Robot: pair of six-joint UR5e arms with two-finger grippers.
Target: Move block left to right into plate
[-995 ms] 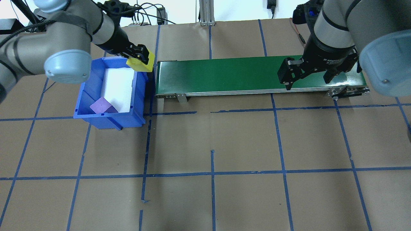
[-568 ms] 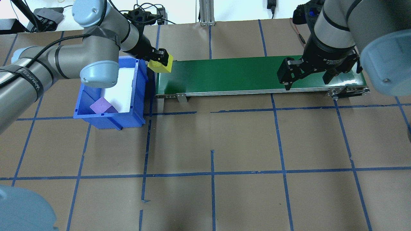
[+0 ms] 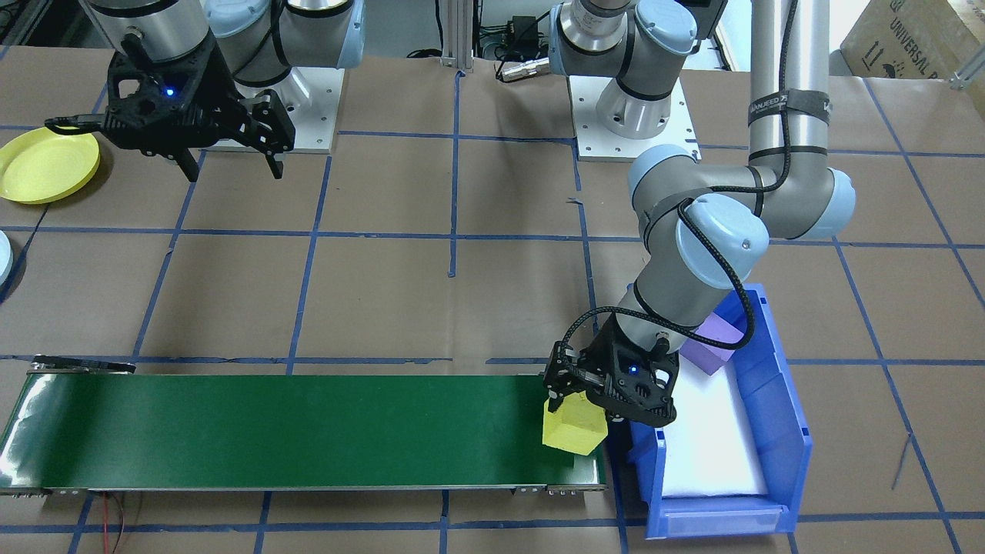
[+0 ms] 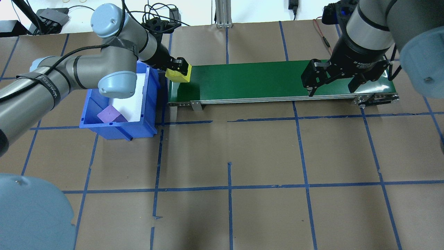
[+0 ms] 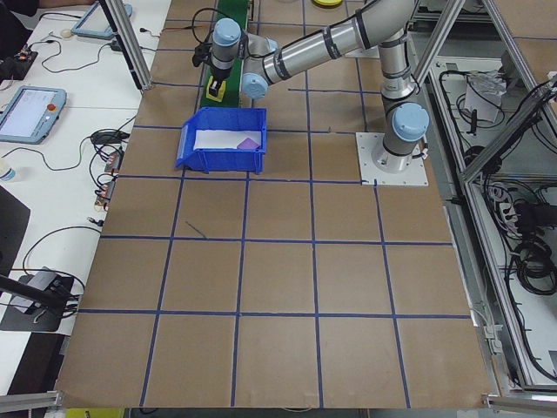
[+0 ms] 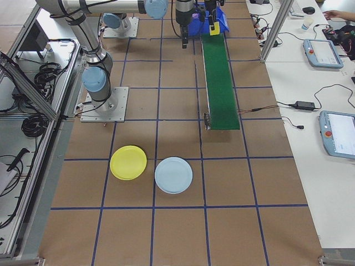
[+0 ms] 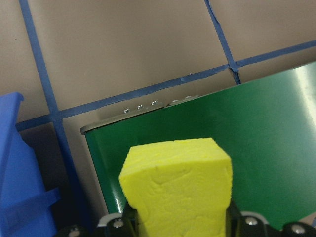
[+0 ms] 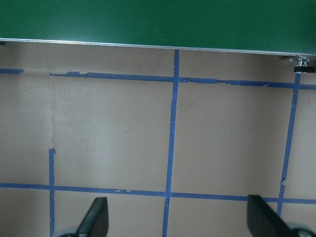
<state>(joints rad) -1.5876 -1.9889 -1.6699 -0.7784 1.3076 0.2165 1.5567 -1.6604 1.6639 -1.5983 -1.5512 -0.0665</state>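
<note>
A yellow foam block (image 4: pixel 177 75) hangs just over the left end of the green conveyor belt (image 4: pixel 263 80), and my left gripper (image 4: pixel 179 70) is opening to let it go. The left wrist view shows the block (image 7: pixel 178 183) between the jaws with the belt below. From the front the block (image 3: pixel 572 428) sits low over the belt end beside the bin. My right gripper (image 4: pixel 331 86) stands open and empty over the table in front of the belt; its wrist view shows bare paper between the fingers (image 8: pixel 97 218). The yellow plate (image 6: pixel 128 162) lies on the table far to the right, also seen as the plate (image 3: pixel 45 165).
A blue bin (image 4: pixel 117 130) with a white liner and a purple block (image 4: pixel 110 114) stands left of the belt. A light blue plate (image 6: pixel 173 174) lies beside the yellow one. Brown paper with blue tape lines covers the table.
My left arm has carried the yellow block rightward from over the bin's corner to over the belt's left end, and lower. The right gripper has shifted only slightly and stays open.
</note>
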